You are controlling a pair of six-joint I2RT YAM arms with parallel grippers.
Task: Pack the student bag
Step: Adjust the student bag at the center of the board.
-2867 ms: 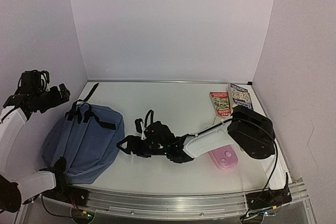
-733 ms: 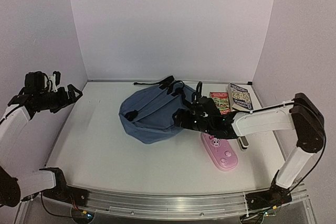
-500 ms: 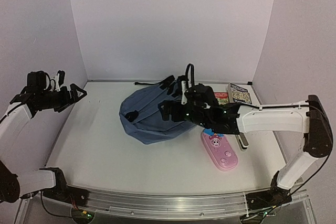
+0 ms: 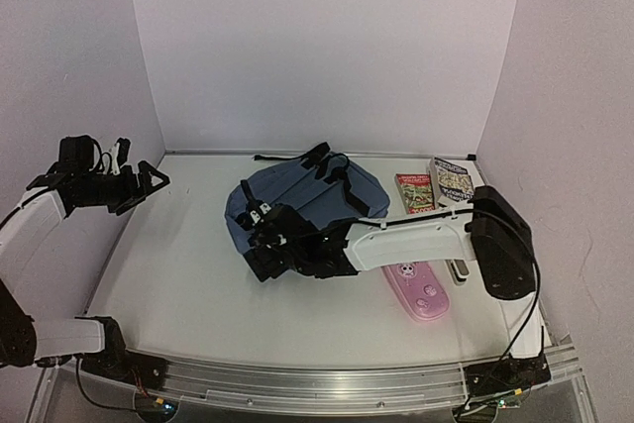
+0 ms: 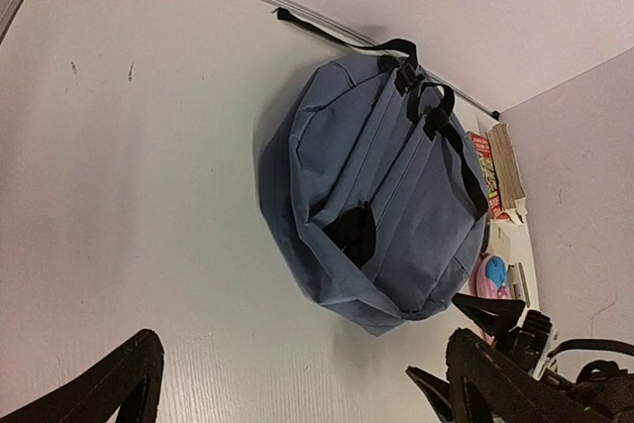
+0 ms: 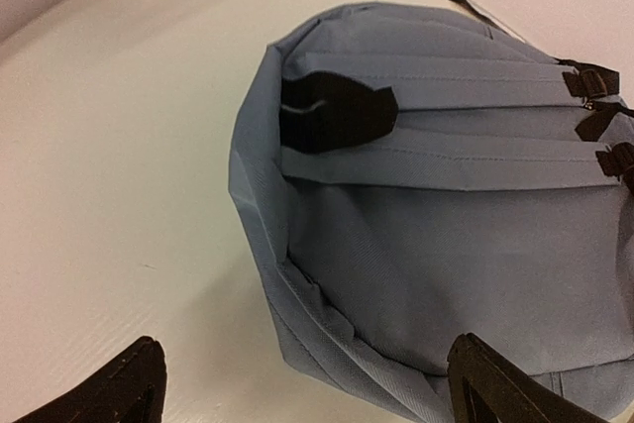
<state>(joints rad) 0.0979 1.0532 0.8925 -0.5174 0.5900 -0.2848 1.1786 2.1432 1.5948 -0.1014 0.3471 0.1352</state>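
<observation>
The student bag [image 6: 446, 264] is matt woven cloth; the table [image 5: 119, 205] smooth, faintly textured; the pink pencil case [image 4: 421, 294] perhaps glossy plastic.

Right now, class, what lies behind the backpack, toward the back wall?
A loose black strap trails from the backpack across the white table toward the back wall. Nothing else shows there; the table beneath the backpack itself is covered.

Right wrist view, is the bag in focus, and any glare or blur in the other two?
Right wrist: student bag sharp, weave visible. Left wrist: sharp too, soft shadow along its left edge. Top external: even light, no glare or blur.
</observation>
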